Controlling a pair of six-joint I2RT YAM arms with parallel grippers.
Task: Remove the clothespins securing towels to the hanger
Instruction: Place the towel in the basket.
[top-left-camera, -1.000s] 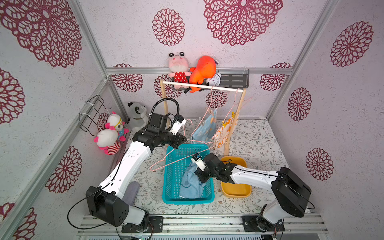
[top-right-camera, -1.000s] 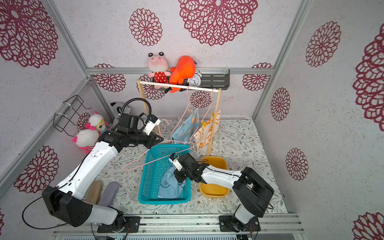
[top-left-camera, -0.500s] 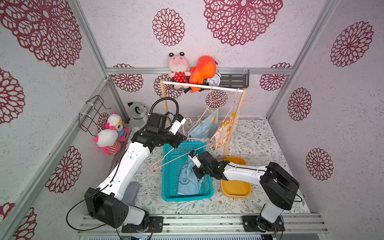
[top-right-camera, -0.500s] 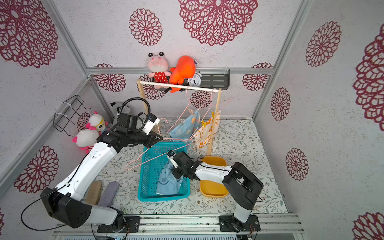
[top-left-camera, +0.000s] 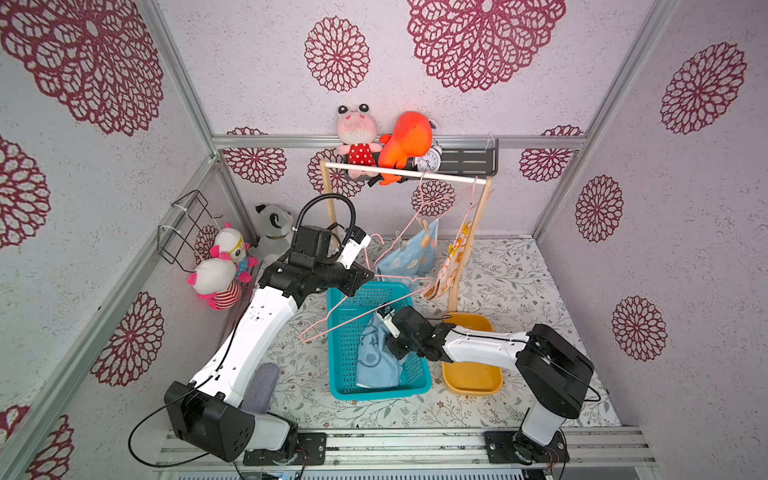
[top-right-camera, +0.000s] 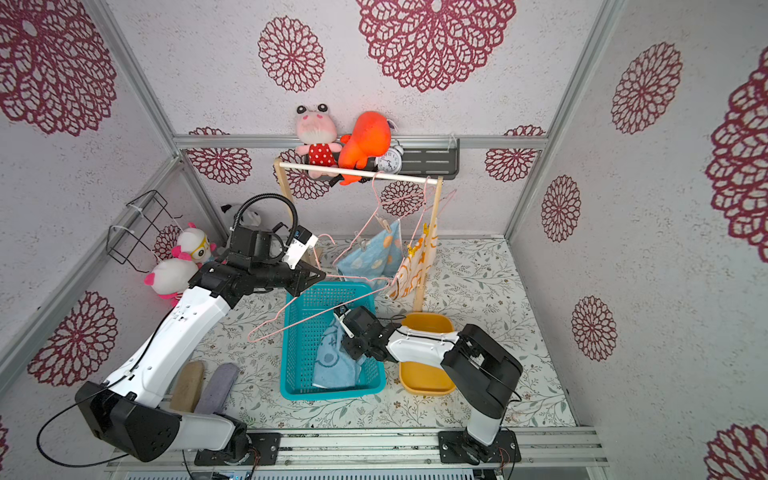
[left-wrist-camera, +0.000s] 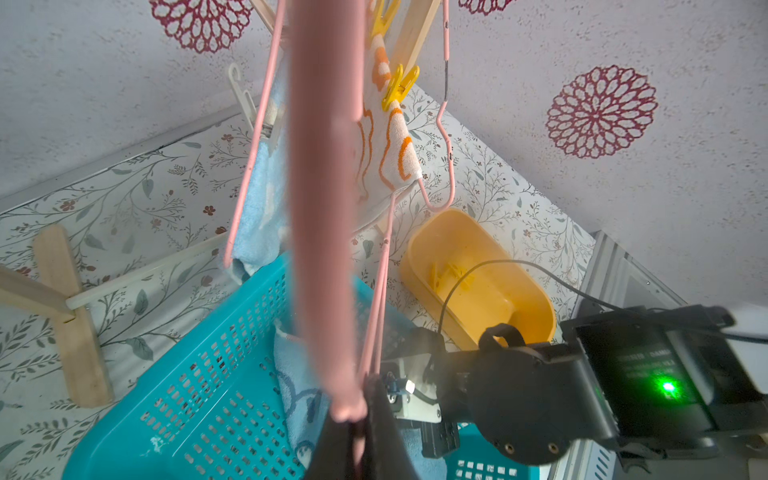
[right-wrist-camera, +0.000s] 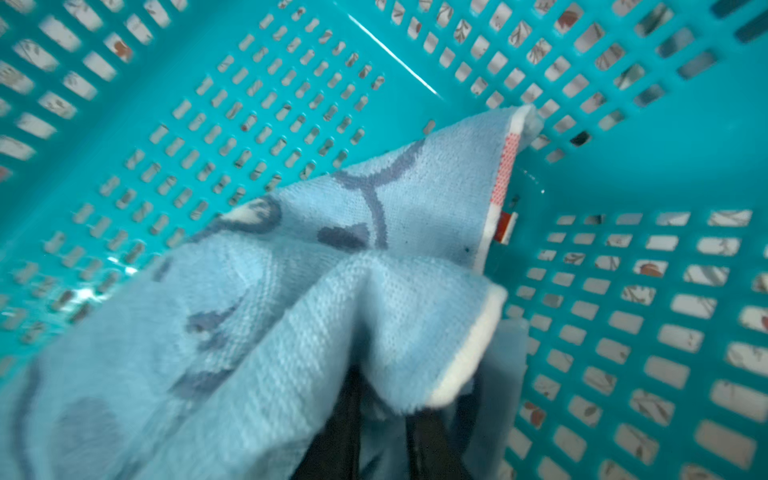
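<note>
- The left claw (left-wrist-camera: 357, 436) is above the far rim of the basket (top-left-camera: 345, 365); a hanger (left-wrist-camera: 324, 208) in it runs out over the basket.
- The right claw (right-wrist-camera: 388, 415) is inside the basket, against a towel (top-left-camera: 374, 361) that lies beneath it and nearer the front.
- Right of the right claw, just beside the basket, a tub (top-left-camera: 473, 374) sits on the worktop (top-left-camera: 519, 282).
- Behind both claws stands a rack (top-left-camera: 473, 232); 2 hung towels (top-left-camera: 411, 257) hang from it, just beyond the left claw, with clothespins (left-wrist-camera: 399, 89) along their upper edges.
</note>
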